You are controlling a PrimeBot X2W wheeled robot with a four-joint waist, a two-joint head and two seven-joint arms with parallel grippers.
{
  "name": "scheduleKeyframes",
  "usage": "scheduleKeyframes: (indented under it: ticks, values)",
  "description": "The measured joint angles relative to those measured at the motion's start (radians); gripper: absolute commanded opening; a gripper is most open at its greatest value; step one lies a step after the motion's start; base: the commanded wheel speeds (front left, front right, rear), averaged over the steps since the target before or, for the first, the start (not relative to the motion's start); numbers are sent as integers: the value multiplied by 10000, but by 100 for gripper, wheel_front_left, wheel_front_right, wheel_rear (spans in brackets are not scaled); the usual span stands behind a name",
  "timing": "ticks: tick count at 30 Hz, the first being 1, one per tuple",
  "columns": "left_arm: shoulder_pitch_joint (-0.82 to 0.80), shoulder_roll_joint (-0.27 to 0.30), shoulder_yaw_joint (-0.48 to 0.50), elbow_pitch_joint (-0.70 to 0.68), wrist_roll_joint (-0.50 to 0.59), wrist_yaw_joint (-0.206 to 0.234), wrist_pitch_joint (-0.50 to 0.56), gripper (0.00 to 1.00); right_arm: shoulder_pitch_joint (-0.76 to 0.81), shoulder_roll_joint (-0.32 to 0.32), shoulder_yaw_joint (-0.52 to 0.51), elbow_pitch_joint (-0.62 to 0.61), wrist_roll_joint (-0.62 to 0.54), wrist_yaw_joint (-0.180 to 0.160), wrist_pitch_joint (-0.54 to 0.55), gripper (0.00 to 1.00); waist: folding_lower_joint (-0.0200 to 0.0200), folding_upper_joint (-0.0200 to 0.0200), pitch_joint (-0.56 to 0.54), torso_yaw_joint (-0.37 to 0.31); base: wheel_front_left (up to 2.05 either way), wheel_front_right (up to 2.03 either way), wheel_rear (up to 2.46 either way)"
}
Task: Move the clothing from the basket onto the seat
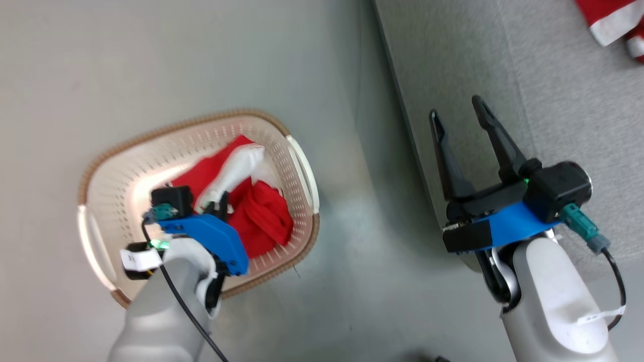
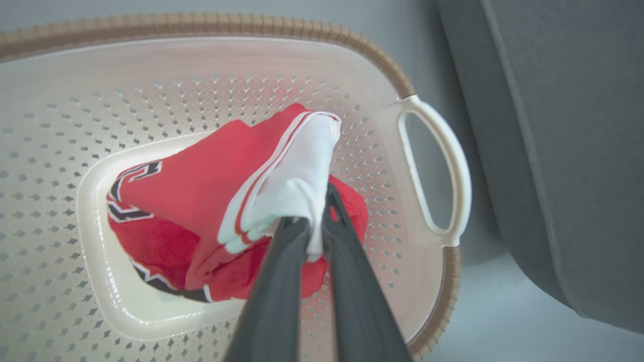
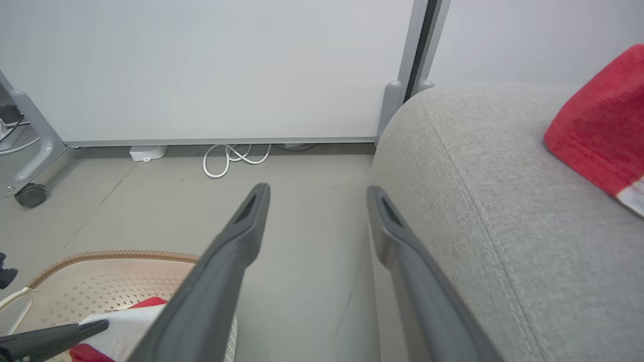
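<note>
- Left gripper point(image 2: 313, 211) reaches into the basket point(image 2: 151, 90), jaws clenched on a white fold of the garment point(image 2: 201, 176) inside.
- Right gripper point(image 1: 455, 107) hovers by the seat point(image 1: 553, 100) edge, jaws spread, holding nothing.
- Floor point(image 1: 151, 60): grey, bearing the one basket just beside the one seat.
- Seat: grey fabric, with a second garment point(image 1: 601, 10) lying on it, well apart from the basket.
- Basket: cream, perforated, brown rim; one red-and-white garment heaped in it.
- Garments: two counted, both red with white panels.
</note>
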Motion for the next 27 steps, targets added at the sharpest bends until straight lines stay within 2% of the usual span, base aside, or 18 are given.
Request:
scheduleKeyframes:
  ticks: [7, 14, 20, 27]
  values:
    - [1069, -109, -1557, -1720, -949, -29, 15, 0, 706, 8, -63, 560, -111, 0, 17, 100, -2, 0, -1881, 346, 0, 0, 0]
    - [1428, -128, -3267, -3020, -1778, -29, -138, 0, 1485, 8, -274, 746, -268, 0, 303, 100, -4, 0, -3736, 841, 0, 0, 0]
    - [1233, -125, -4769, -4021, -2410, -29, -397, 0, 2311, 6, -481, 554, -290, 0, 683, 100, -3, 0, -5433, 1489, 0, 0, 0]
    - [321, -44, -5463, -4546, -2777, -29, -552, 0, 2769, 6, -522, 320, -257, 0, 940, 100, -3, 1, -6372, 1978, 0, 0, 0]
